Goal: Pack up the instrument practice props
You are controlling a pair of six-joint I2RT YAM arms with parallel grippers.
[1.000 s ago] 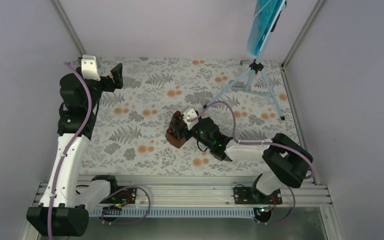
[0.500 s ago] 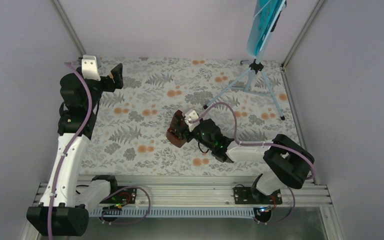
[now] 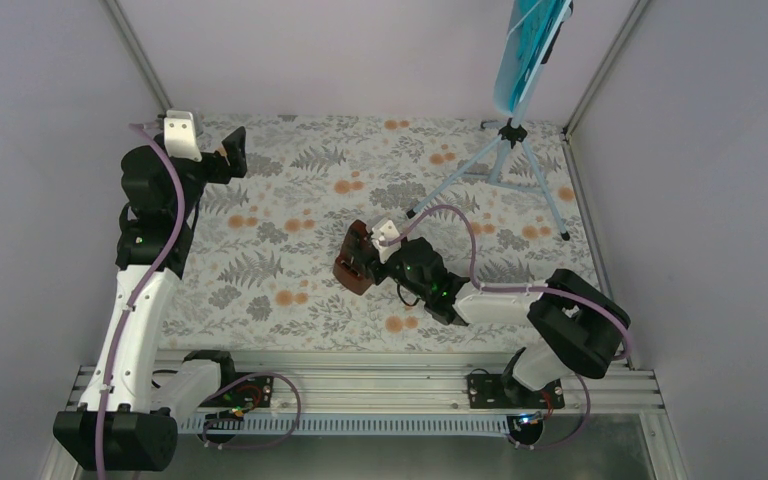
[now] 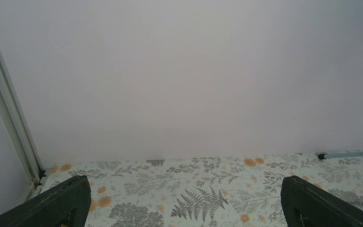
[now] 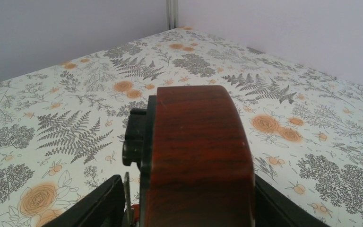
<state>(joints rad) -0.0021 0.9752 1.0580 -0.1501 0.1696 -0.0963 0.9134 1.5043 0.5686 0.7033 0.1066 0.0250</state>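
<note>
The reddish-brown metronome [image 3: 352,264] sits mid-table between the fingers of my right gripper [image 3: 360,262]. In the right wrist view the metronome [image 5: 198,156] fills the centre with my right gripper [image 5: 189,208] still closing on it. The pale blue music stand [image 3: 508,95] stands at the back right on tripod legs [image 3: 505,165] and carries the teal sheet of music [image 3: 532,28]. My left gripper [image 3: 232,150] is raised at the back left, open and empty, with its fingers wide apart [image 4: 184,208].
Floral table cover [image 3: 290,220]. Grey enclosure walls and metal corner posts [image 3: 140,55] close in on three sides. One tripod leg [image 4: 350,154] shows at the right edge of the left wrist view.
My right wrist has shifted very slightly at the metronome. The metronome, the stand and the left arm have stayed where they were.
</note>
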